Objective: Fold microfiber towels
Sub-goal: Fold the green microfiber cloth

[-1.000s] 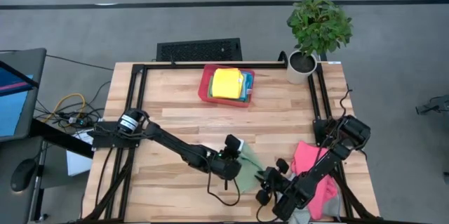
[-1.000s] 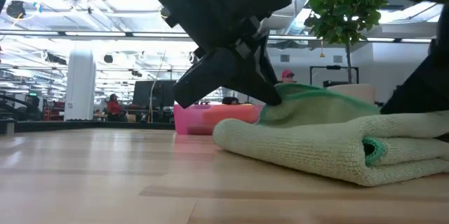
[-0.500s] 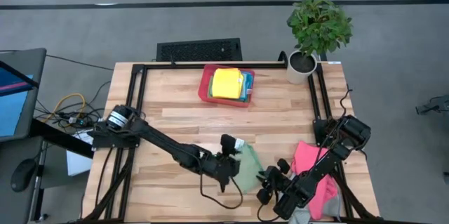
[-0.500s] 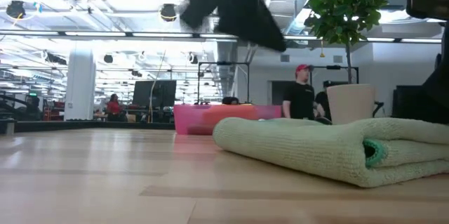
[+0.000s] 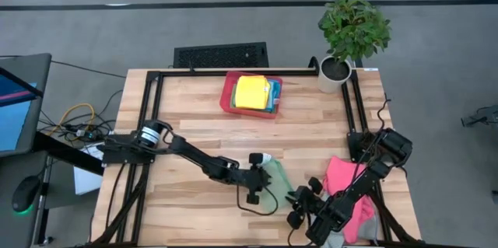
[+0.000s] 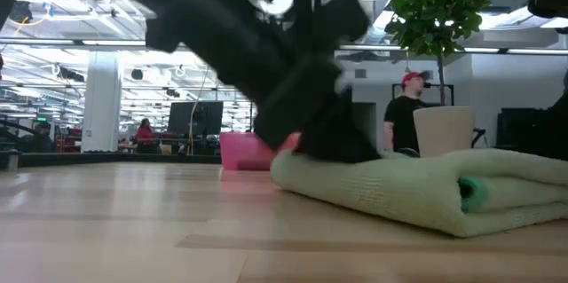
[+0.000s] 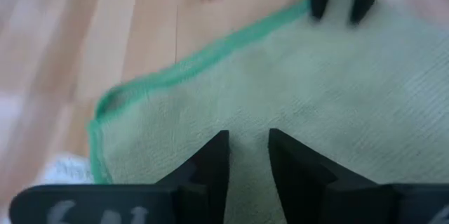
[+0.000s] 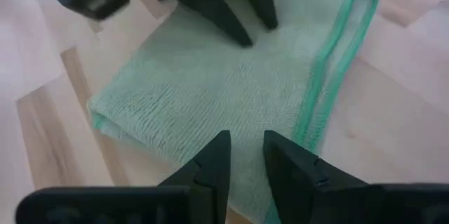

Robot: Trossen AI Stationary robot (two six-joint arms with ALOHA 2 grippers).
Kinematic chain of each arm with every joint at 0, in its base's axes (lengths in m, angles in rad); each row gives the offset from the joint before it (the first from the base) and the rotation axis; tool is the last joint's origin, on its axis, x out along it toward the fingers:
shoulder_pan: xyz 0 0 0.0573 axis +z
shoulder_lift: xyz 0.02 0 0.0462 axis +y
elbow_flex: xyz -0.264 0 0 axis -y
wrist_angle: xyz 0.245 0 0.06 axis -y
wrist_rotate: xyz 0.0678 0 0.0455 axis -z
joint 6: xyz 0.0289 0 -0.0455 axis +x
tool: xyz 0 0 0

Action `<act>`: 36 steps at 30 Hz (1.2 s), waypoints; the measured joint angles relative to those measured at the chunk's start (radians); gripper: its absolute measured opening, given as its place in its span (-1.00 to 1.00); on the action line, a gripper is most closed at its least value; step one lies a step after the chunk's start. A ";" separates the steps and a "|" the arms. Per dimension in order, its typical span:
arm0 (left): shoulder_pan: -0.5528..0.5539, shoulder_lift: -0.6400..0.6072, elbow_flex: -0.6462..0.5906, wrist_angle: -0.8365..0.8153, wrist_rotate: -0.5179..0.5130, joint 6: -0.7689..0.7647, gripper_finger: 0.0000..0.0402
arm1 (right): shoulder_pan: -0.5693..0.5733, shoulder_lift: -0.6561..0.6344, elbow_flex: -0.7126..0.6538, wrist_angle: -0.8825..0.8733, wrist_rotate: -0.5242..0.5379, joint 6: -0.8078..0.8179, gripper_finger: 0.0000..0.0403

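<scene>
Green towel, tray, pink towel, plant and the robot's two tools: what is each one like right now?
Green towel: folded, flat on the table.
Left tool: down at the green towel's edge, fingers a little apart.
Right tool: at the towel's other side, fingers a little apart.
Pink towel: unfolded, under the right arm.
Red tray: holds folded towels, yellow on top.
Plant: upright in its pot.

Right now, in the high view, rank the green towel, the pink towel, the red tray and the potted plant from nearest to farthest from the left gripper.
Measured from the left gripper, near the table's front middle:
1. Green towel, right against it, on its right.
2. Pink towel, at the table's right edge.
3. Red tray, toward the back, holding folded towels.
4. Potted plant, back right corner.
</scene>
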 joint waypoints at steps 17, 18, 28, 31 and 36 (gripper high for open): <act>0.003 0.035 0.001 0.039 0.004 -0.056 -0.63 | 0.062 0.102 0.002 0.099 0.310 0.013 -0.47; 0.003 0.035 0.001 0.039 0.004 -0.059 -0.63 | 0.058 0.128 0.002 0.098 0.267 0.042 -0.47; 0.001 -0.055 -0.003 -0.011 -0.032 -0.029 -0.63 | 0.074 0.190 0.004 0.082 0.244 0.170 -0.52; 0.003 -0.092 0.000 0.020 -0.071 -0.002 -0.63 | 0.064 0.178 0.004 0.080 0.224 0.133 -0.52; 0.038 -0.071 0.001 0.084 -0.024 0.063 -0.63 | 0.050 0.176 0.003 0.080 0.215 0.111 -0.52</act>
